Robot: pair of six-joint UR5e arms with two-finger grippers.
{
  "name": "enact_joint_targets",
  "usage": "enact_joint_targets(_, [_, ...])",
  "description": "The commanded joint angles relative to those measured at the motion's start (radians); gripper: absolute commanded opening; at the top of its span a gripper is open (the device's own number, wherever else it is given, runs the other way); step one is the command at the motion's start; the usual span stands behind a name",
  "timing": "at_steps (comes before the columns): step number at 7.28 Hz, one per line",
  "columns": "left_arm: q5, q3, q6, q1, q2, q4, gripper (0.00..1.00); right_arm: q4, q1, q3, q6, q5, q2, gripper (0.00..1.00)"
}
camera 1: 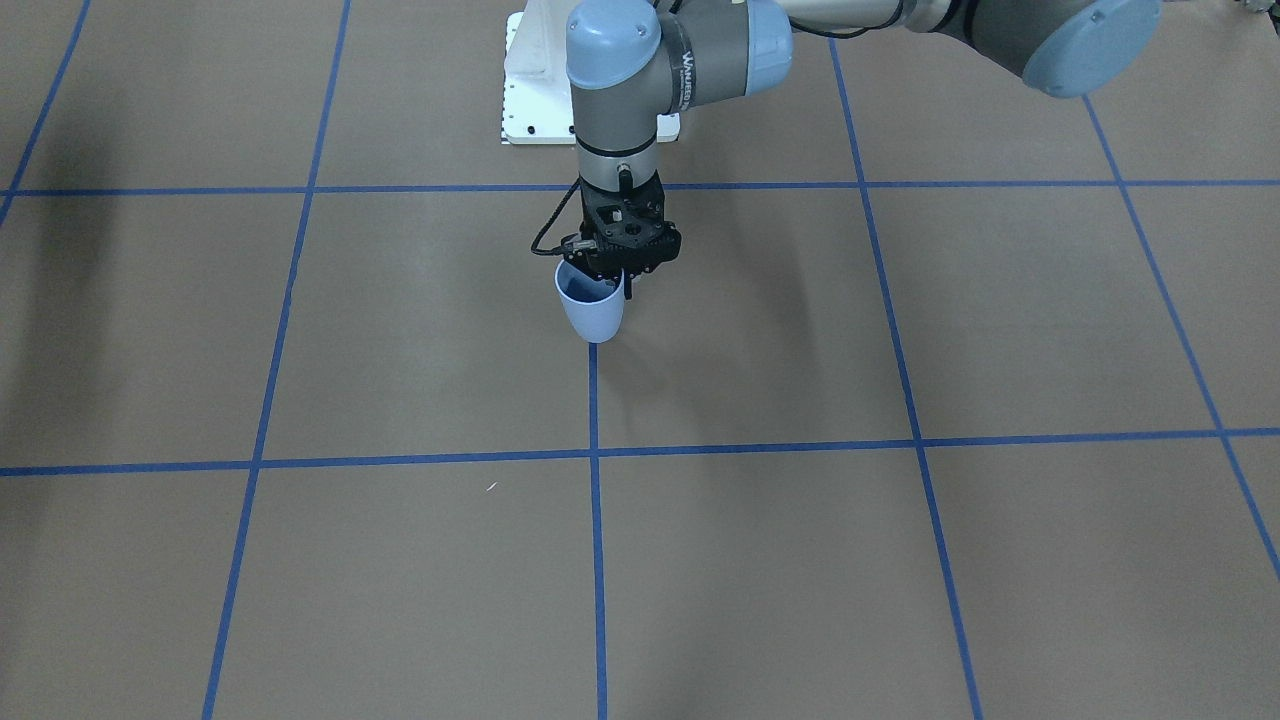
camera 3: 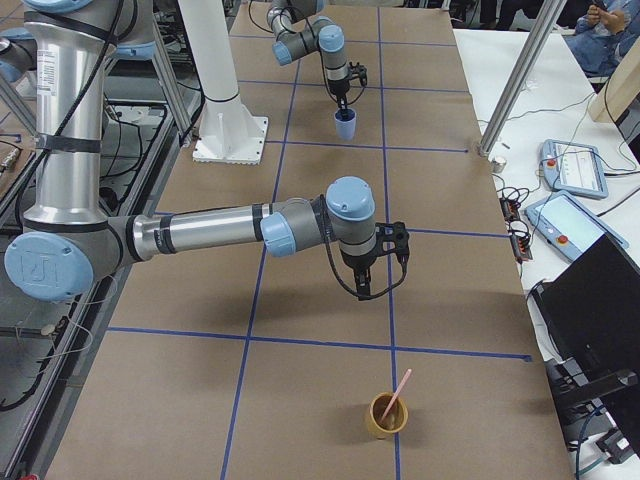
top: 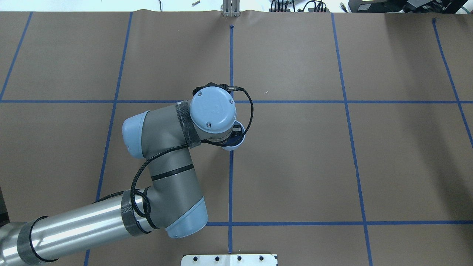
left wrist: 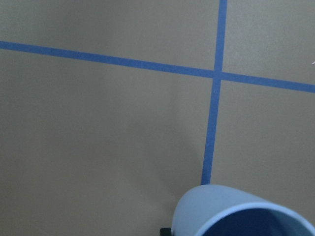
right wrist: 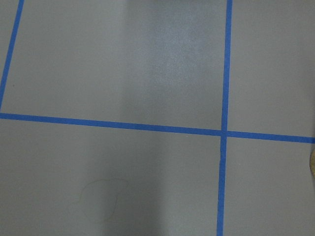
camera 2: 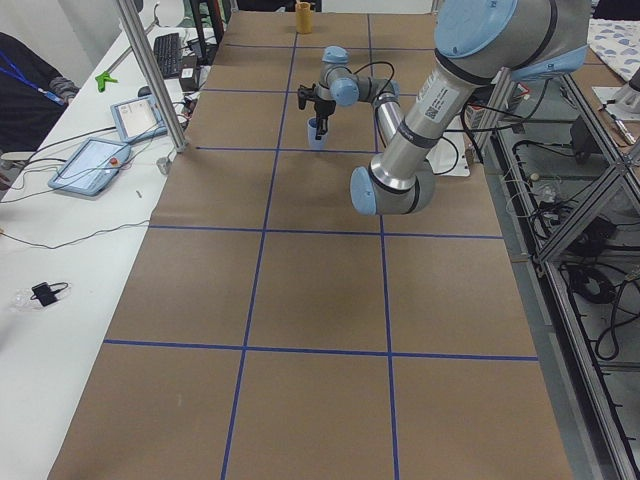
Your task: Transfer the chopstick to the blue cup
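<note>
My left gripper (camera 1: 622, 284) pinches the rim of the blue cup (camera 1: 592, 308), while the chopstick (camera 3: 399, 388) leans in a tan cup (camera 3: 378, 425) nearer my right gripper (camera 3: 363, 290), whose opening I can't judge.

Coming at the blue cup (camera 1: 592, 312) from above is a no-go: the left gripper (camera 1: 617, 282) hangs right over its mouth (it's pinching the rim). The left arm (top: 166, 147) looms over the robot's-left side of the cup, and a white base plate (camera 1: 530, 100) sits further back toward the robot. The operators' side and robot's-right side of the cup are bare table (camera 1: 900, 560). Way off past that right side the right arm (camera 3: 210, 232) stretches low across, with a tan cup (camera 3: 382, 420) holding the chopstick (camera 3: 400, 385) beyond it.
</note>
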Motion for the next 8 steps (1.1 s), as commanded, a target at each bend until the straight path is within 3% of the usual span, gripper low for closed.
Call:
enact_joint_targets(1, [0.000,0.021,0.003,0.006,-0.001,-0.030,0.00,0.000,0.000,0.000,0.000,-0.001,0.000,1.00])
enact_joint_targets(2, [0.000,0.045,0.003,0.011,-0.002,-0.061,0.03,0.000,0.000,0.000,0.000,-0.001,0.000,1.00])
enact_joint_targets(4, [0.000,0.076,0.004,0.011,-0.001,-0.112,0.28,0.000,0.000,0.000,0.000,-0.001,0.000,1.00])
enact_joint_targets(6, [0.012,0.064,0.033,0.009,-0.001,-0.110,0.98,0.000,0.000,0.000,0.000,-0.001,0.000,1.00])
enact_joint_targets(8, [0.006,-0.028,0.068,-0.009,0.005,-0.083,0.98,0.000,0.000,0.000,0.002,0.001,0.000,1.00])
